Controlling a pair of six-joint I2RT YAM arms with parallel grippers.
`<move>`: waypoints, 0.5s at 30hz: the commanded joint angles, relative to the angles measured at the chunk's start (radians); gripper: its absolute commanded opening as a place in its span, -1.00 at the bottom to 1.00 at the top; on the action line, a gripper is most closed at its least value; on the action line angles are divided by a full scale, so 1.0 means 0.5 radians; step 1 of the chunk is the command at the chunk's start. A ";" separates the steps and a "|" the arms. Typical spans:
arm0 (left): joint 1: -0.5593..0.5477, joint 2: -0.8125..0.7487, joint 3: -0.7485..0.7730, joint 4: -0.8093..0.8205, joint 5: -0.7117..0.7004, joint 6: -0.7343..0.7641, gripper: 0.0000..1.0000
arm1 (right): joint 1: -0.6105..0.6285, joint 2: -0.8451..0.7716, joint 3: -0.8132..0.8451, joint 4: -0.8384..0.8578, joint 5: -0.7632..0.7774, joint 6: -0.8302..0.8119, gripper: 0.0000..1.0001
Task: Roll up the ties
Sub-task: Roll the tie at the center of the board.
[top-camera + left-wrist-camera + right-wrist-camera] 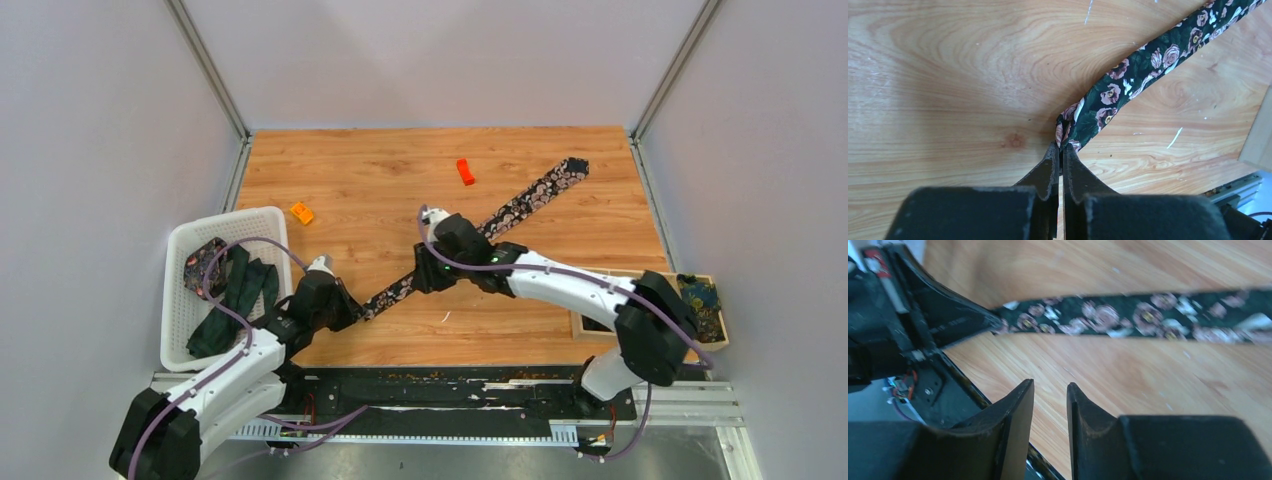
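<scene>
A black tie with pink-white flowers (520, 205) lies diagonally on the wooden table, wide end at the far right. My left gripper (347, 308) is shut on its narrow near end; in the left wrist view the fingertips (1060, 150) pinch the bunched fabric (1143, 62). My right gripper (418, 278) hovers by the tie's middle section, open and empty. In the right wrist view its fingers (1050, 390) stand apart over bare wood, with the tie (1128, 317) stretched beyond them and the left gripper (948, 315) holding its end. Dark teal ties (235, 295) lie in a basket.
A white basket (225, 220) at the left holds the teal ties and a dark patterned roll (205, 265). Two orange blocks (302, 212) (465, 171) lie on the far table. A wooden tray (720, 335) at the right holds a blue-yellow patterned tie (700, 295).
</scene>
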 commanded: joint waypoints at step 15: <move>-0.007 -0.266 0.016 -0.251 -0.117 0.091 -0.36 | 0.279 0.971 0.728 0.183 -0.088 0.151 -0.77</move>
